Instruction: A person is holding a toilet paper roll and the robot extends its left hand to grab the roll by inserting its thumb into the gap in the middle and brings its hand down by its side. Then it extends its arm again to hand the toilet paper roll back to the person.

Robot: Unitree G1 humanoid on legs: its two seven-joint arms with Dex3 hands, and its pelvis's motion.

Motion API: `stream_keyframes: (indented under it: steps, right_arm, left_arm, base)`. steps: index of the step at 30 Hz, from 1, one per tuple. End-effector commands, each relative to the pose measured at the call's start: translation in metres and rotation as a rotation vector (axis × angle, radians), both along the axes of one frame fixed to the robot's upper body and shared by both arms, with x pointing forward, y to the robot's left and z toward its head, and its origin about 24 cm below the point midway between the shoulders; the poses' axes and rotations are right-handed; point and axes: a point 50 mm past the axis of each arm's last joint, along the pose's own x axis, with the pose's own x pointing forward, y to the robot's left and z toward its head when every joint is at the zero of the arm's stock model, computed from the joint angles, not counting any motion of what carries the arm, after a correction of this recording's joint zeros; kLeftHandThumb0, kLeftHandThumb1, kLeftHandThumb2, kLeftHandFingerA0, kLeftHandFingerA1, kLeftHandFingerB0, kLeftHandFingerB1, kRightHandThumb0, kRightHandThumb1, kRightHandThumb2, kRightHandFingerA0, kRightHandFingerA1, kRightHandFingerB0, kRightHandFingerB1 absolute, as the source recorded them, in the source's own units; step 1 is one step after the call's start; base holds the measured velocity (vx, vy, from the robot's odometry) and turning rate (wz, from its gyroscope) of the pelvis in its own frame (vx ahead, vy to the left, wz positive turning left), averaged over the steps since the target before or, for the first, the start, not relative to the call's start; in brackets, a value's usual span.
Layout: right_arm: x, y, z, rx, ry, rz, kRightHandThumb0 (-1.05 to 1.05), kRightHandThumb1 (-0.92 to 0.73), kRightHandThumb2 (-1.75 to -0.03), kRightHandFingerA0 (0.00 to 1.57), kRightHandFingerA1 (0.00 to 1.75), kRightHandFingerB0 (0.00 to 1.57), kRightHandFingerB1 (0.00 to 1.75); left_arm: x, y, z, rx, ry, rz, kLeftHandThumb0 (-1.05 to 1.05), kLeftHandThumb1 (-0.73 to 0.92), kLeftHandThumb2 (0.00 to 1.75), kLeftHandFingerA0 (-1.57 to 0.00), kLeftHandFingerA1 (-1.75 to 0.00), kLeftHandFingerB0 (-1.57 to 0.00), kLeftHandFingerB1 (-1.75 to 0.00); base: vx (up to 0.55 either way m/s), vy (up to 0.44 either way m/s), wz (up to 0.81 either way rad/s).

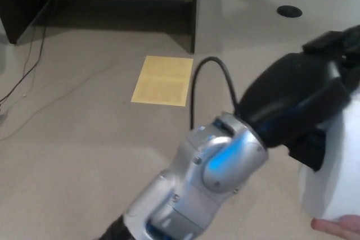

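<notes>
The left hand (pixel 304 96) is showing as a smooth, rounded black shell, slightly blurred, joining a silver metal wrist with a soft blue glow on its curved housing. A thin black cable (pixel 205 80) is arching up from the wrist in a loop. The hand is pressing against the toilet paper roll (pixel 334 178), a soft white cylinder sitting at the right edge of the view, just below and to the right of the hand. A dark finger (pixel 309 147) is lying over the upper left face of the roll; whether the thumb is inside the core cannot be told, so how firmly the hand is holding the roll is unclear. Directly under the roll, a person's fingertips (pixel 336 229) are peeking in at the bottom right corner, touching its lower edge.

Far left of the roll, beyond the arm, the floor (pixel 73 139) is lying flat and matte, a beige carpet-like surface. A flat yellow rectangle (pixel 163 80) is resting on it, up and to the left of the roll. Pale grey floor is stretching away above the roll, with a round black grommet (pixel 289 10) set in the light surface. Dark furniture (pixel 19 1) and thin trailing wires (pixel 34 54) are occupying the far upper left.
</notes>
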Motion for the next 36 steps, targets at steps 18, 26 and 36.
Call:
stream_keyframes:
  steps: [18,26,36]
  right_arm:
    - [-0.001,-0.004,0.0,-0.016,0.028,0.014,-0.36,-0.66,-0.59,0.64,0.56,0.47,0.41]
    - [-0.018,-0.011,-0.008,-0.021,0.064,0.015,-0.36,-0.66,-0.59,0.65,0.6,0.47,0.42]
    - [-0.017,-0.017,-0.005,-0.034,0.035,-0.04,-0.35,-0.67,-0.6,0.68,0.62,0.49,0.42]
  left_arm:
    - [0.039,0.192,0.069,-0.097,0.366,0.124,-0.62,0.37,0.77,0.0,-0.08,0.0,-0.07]
    - [-0.002,0.287,-0.072,-0.27,0.526,0.527,-0.32,0.26,0.67,-0.04,-0.44,-0.03,-0.33]
    - [-0.087,0.357,-0.247,-0.327,0.955,1.11,-0.17,0.5,0.57,-0.17,-0.35,-0.17,-0.29]
  base:
    - [0.0,0.0,0.0]
    - [0.0,0.0,0.0]
    - [0.0,0.0,0.0]
